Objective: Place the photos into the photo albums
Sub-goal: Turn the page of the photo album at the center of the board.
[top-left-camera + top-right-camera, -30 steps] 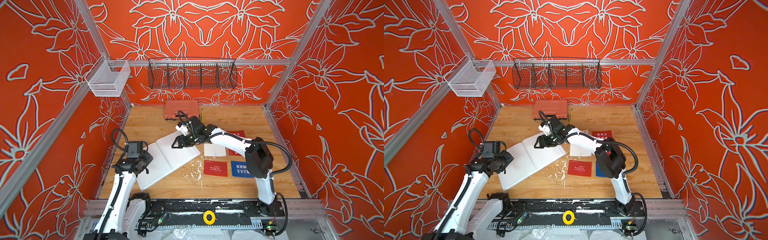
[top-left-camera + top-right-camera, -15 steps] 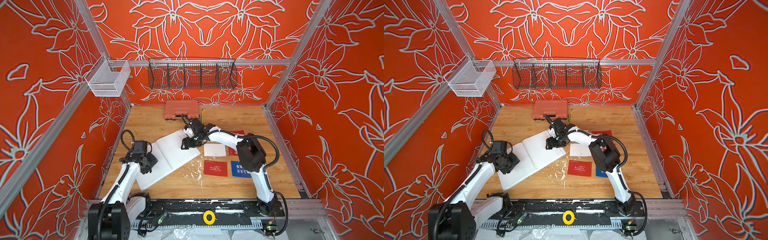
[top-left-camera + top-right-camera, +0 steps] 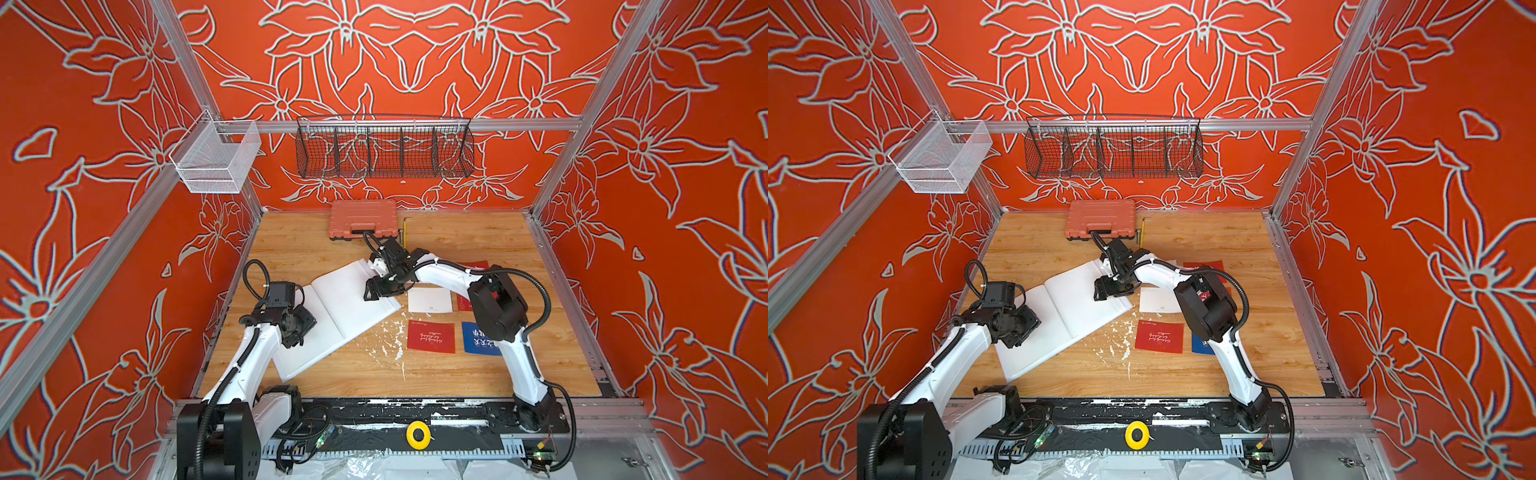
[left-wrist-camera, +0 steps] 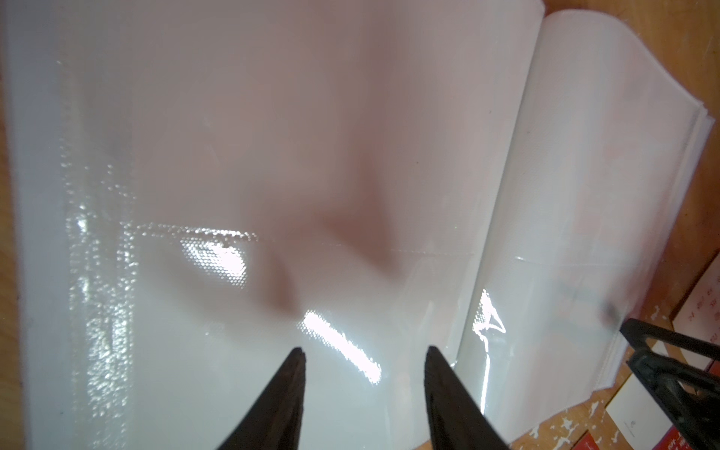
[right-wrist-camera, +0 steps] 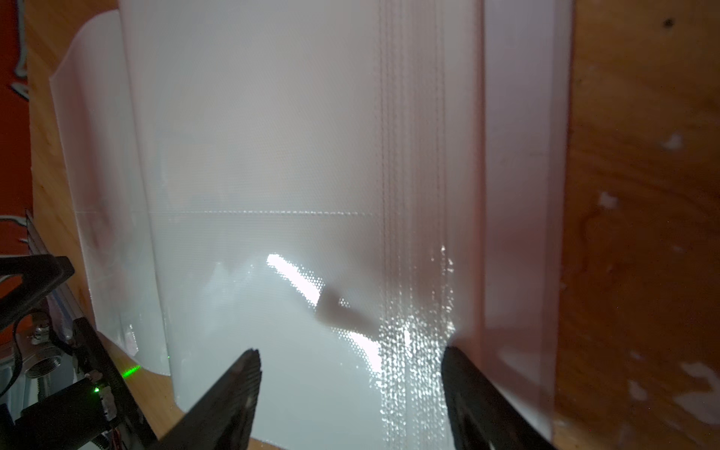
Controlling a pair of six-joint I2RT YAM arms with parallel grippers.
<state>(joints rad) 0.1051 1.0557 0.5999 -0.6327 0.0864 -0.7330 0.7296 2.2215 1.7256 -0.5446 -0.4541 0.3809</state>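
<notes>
Right now the white album [image 3: 340,307] lies open on the wooden desk [image 3: 478,232], slanted across its left-centre, with glossy sleeve pages facing up. The left arm [image 3: 253,357] reaches over the left page, and its wrist view shows the left jaws parted by a moderate gap just above the shiny sleeve [image 4: 272,156] with nothing between them. Whether their tips touch the plastic, I cannot tell. The right arm [image 3: 444,276] bends in from the other side, and the right jaws stand spread wide and empty over the right page [image 5: 272,136], one tip close to the seam along its outer edge. Several photos show on the desk to the right of the album. A white card [image 3: 430,300] is just beside the right page, a red card [image 3: 431,336] sits nearer the front, and a blue card [image 3: 476,338] next to it is partly hidden by the right arm. Another red card [image 3: 476,266] peeks out farther back. An orange case [image 3: 362,218] rests against the back wall, below a black wire basket [image 3: 384,151].
</notes>
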